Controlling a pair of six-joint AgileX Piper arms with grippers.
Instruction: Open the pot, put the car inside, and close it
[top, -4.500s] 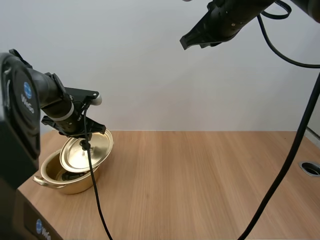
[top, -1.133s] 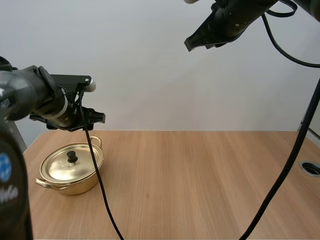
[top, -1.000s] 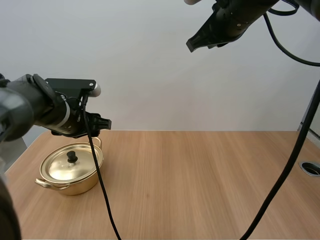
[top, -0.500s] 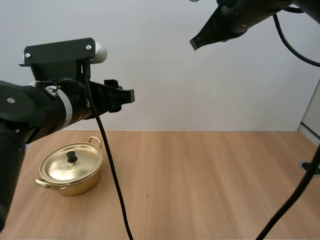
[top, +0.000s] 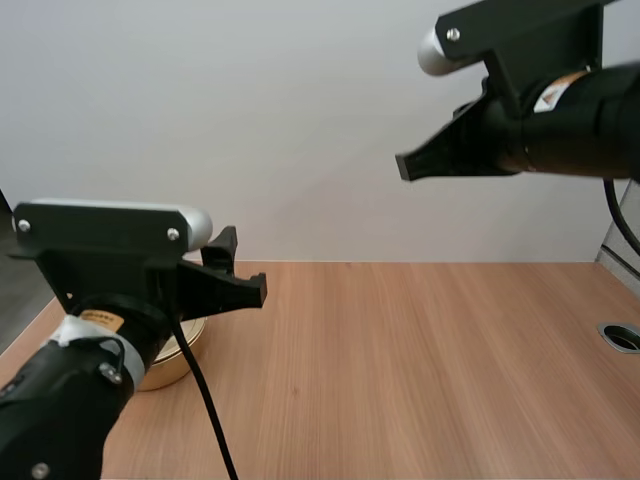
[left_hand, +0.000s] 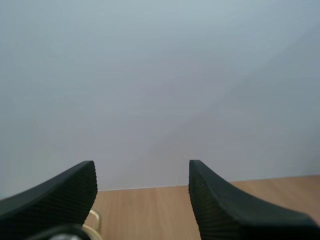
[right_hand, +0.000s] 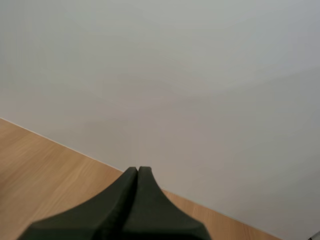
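Pot (top: 176, 362): lower left of the high view, on the table (top: 400, 380). Only a gold edge peeks out from behind the left arm. A moment ago the whole pot showed, lid on.
Left gripper (top: 243, 268): fingers (left_hand: 60, 192) apart, holding nothing. Its arm is nearer the camera than before.
Right gripper (top: 403, 167): upper right, fingers pressed together, holding nothing. It sits lower than before.

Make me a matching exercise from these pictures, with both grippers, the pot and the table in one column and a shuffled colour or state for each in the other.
Column one:
1. left gripper
2. right gripper
3. pot
4. table

Column two:
A. gold, partly hidden
B. fingers together as one dark wedge
C. light brown wood
D. fingers apart, nothing between them

Pairs: 1-D, 2-B, 3-A, 4-C
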